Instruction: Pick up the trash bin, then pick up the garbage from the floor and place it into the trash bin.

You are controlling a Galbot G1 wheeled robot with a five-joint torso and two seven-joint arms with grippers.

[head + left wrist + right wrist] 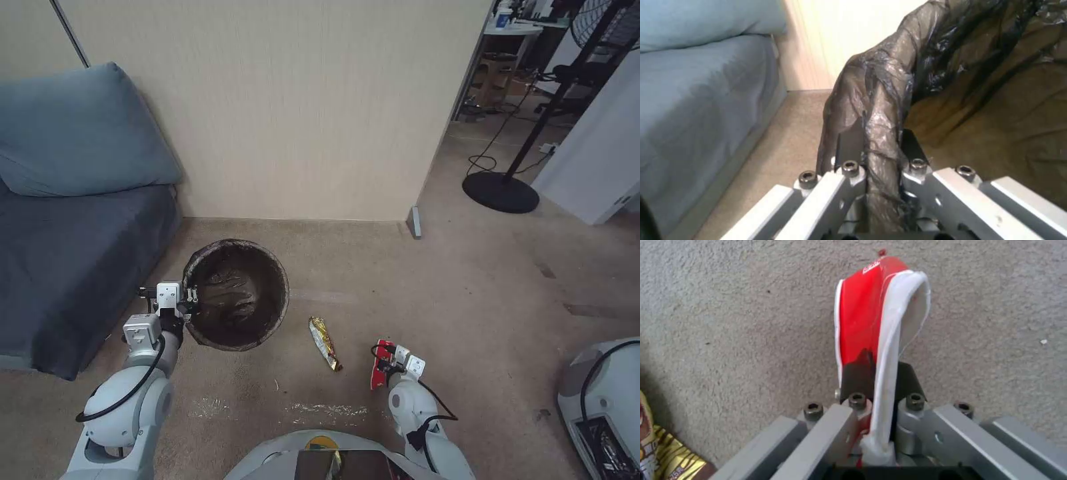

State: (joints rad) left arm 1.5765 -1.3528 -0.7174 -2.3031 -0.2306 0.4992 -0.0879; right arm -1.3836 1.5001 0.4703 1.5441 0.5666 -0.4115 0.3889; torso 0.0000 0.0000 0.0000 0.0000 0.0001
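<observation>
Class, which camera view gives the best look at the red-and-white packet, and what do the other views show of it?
The right wrist view: the red-and-white packet stands large, clamped between the right gripper jaws above the carpet. The head view shows it small, partly behind the gripper, near the yellow wrapper. The left wrist view shows the bin's bag instead.

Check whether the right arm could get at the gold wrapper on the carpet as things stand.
Probably not yet: the right claw is shut on a red-and-white packet. The gold wrapper lies close beside it on open carpet, nothing between.
</observation>
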